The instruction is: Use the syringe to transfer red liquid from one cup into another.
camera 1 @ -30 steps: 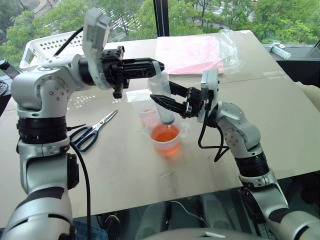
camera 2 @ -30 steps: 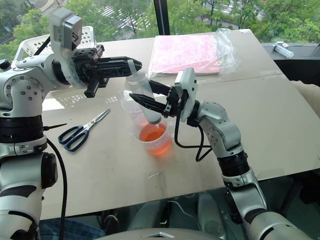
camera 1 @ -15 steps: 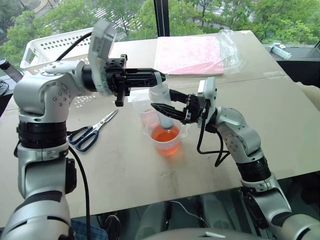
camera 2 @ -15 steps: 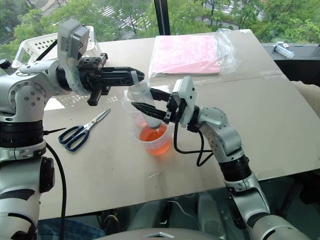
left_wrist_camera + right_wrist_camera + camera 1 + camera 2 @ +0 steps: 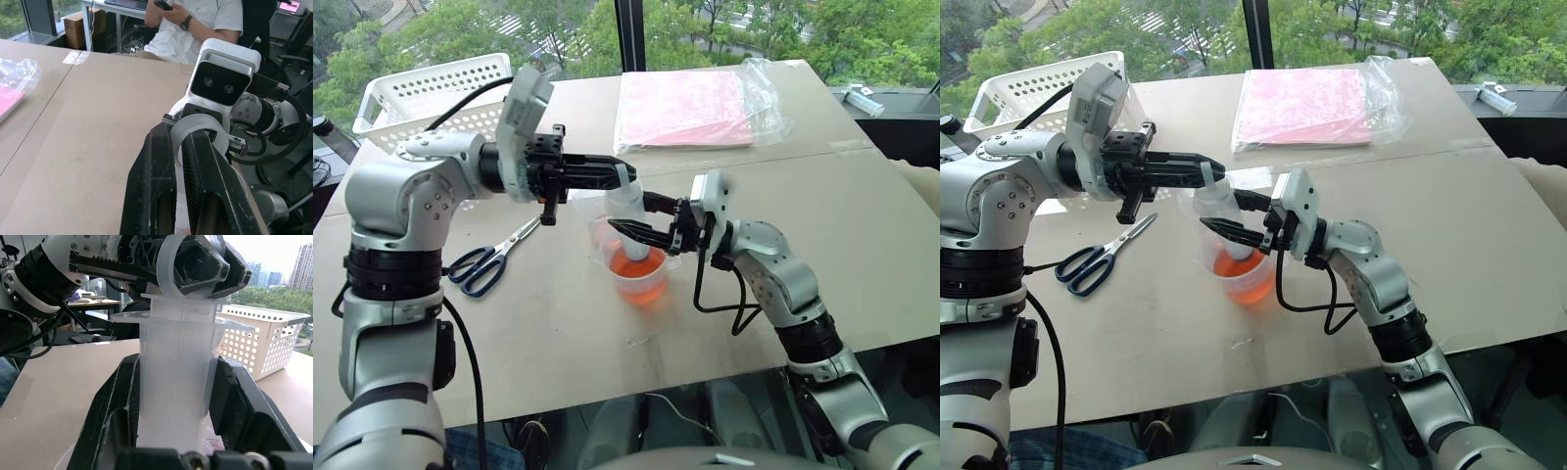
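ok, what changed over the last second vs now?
Both arms lowered together: the syringe, held upright by the right gripper on its barrel and the left gripper on the plunger ring, sank so its nozzle is down in the spouted cup of red liquid. Both grips stayed shut; nothing let go. Cups, scissors, basket and pink bag unchanged.

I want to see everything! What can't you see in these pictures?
- The syringe nozzle: head views, hidden by the right end effector and the spouted cup.
- The narrower cup: mostly behind the syringe.
- The person's upper part: left wrist view, cut off by the edge.
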Available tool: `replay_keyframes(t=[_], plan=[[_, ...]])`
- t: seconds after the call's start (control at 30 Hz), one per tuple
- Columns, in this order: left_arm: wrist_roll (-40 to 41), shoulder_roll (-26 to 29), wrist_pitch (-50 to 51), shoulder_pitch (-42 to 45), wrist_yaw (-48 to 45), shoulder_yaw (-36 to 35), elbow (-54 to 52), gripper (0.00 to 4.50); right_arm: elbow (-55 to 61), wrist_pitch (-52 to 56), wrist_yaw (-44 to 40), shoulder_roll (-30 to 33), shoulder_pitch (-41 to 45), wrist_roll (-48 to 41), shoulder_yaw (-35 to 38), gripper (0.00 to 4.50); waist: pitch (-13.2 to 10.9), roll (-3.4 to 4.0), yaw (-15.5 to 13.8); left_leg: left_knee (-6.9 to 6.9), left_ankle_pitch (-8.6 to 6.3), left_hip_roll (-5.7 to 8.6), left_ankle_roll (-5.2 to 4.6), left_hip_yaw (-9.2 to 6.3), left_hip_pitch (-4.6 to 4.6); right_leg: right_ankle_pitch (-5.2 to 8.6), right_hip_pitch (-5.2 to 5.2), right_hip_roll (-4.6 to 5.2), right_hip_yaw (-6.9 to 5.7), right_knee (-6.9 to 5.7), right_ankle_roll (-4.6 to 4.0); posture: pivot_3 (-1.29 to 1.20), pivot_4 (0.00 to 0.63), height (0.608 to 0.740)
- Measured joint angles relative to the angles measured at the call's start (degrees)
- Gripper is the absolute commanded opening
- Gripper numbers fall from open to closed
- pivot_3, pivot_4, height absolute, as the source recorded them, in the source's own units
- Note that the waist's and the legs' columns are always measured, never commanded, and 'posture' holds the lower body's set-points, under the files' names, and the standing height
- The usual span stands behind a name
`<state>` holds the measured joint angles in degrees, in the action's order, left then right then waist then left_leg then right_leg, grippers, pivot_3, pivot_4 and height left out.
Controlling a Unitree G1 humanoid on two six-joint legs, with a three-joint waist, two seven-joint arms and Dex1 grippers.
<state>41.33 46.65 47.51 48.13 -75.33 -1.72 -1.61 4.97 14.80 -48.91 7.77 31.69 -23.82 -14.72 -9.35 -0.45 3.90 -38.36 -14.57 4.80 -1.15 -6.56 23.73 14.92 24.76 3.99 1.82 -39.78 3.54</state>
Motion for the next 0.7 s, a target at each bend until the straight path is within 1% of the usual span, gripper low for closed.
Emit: replay_keyframes(t=[0.17, 0.43, 0.57, 0.7], plan=[[-0.7, 0.0, -0.8, -1.5, 0.0, 0.4, -0.6, 0.11, -0.4, -0.2, -0.6, 0.0, -1.2, 0.2, -0.2, 1.54, 0.0, 0.0, 0.0, 0.0, 0.0, 0.0, 0.0, 0.0, 0.0, 0.0, 0.0, 0.0, 0.0, 0.0, 0.0, 0.0, 0.15, 0.74], [-0.7, -0.1, -0.8, -1.8, 0.1, 1.3, -1.3, 0.11, 1.3, 1.9, -1.3, 2.7, -1.1, 0.0, -0.4, 1.54, 0.0, 0.0, 0.0, -0.01, 0.0, 0.0, 0.0, 0.0, 0.0, 0.0, -0.01, 0.0, -0.01, 0.0, 0.0, 0.0, 0.15, 0.74], [-0.7, -0.4, -0.6, -1.8, 0.2, 1.3, -1.3, 0.11, 4.0, 6.7, -0.7, 5.2, 0.5, -0.2, -0.5, 1.54, 0.0, 0.0, 0.0, -0.01, 0.0, 0.0, 0.0, -0.01, 0.0, 0.0, -0.01, 0.0, -0.01, 0.0, 0.0, 0.0, 0.15, 0.74], [-0.7, -0.4, -0.6, -1.8, 0.3, 1.3, -1.3, 0.11, 5.6, 10.5, -0.1, 6.1, 1.6, -0.5, -0.5, 1.54, 0.0, 0.0, 0.0, -0.01, 0.0, 0.0, 0.0, 0.0, 0.0, 0.0, -0.01, 0.0, -0.01, 0.01, 0.0, 0.0, 0.15, 0.74]])
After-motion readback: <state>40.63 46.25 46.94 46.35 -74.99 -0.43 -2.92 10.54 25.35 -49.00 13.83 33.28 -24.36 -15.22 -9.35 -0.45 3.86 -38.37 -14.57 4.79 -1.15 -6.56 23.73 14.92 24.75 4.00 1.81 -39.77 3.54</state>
